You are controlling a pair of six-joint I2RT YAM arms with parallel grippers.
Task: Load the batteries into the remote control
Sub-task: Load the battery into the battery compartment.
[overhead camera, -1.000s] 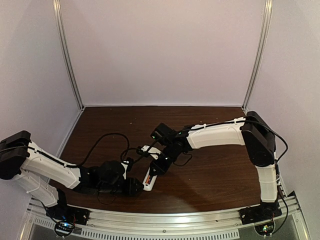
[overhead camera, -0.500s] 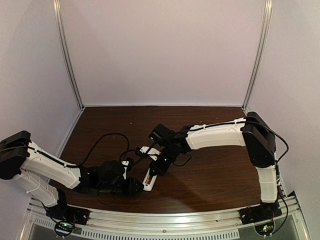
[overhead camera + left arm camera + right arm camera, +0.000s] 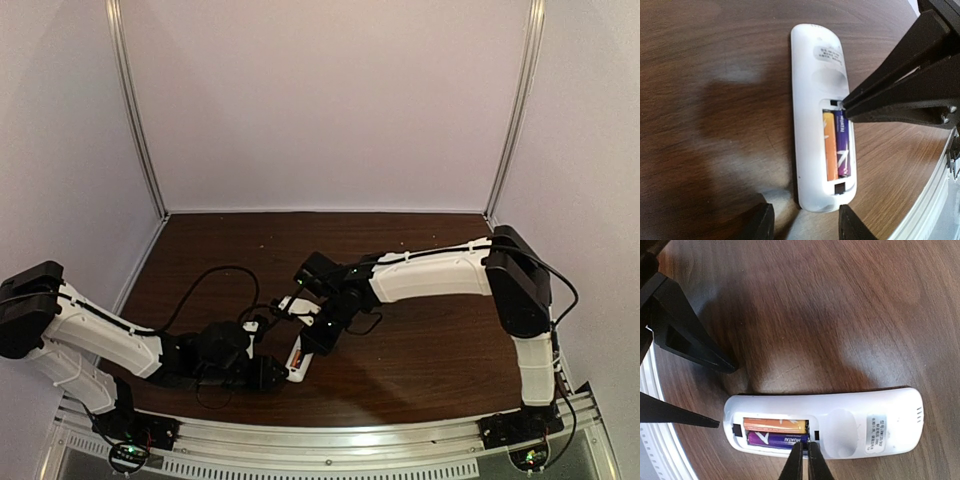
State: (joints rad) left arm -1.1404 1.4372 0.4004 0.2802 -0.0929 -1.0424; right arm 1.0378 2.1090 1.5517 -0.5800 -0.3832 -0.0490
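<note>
The white remote control (image 3: 810, 100) lies back-up on the brown table, also seen in the top view (image 3: 297, 366). Its bay is uncovered and holds two batteries side by side, one orange (image 3: 775, 425) and one purple (image 3: 775, 439). My right gripper (image 3: 806, 452) is shut, its joined tips resting at the inner end of the purple battery (image 3: 842, 145) by the bay's edge. My left gripper (image 3: 805, 225) is open at the remote's bay end, a finger on either side, gripping nothing that I can see.
Black cables (image 3: 205, 280) loop over the table left of the remote. The metal front rail (image 3: 330, 440) runs close on the near side of the left gripper.
The right gripper has finished closing and has shifted slightly. The left arm and the remote have stayed put.
</note>
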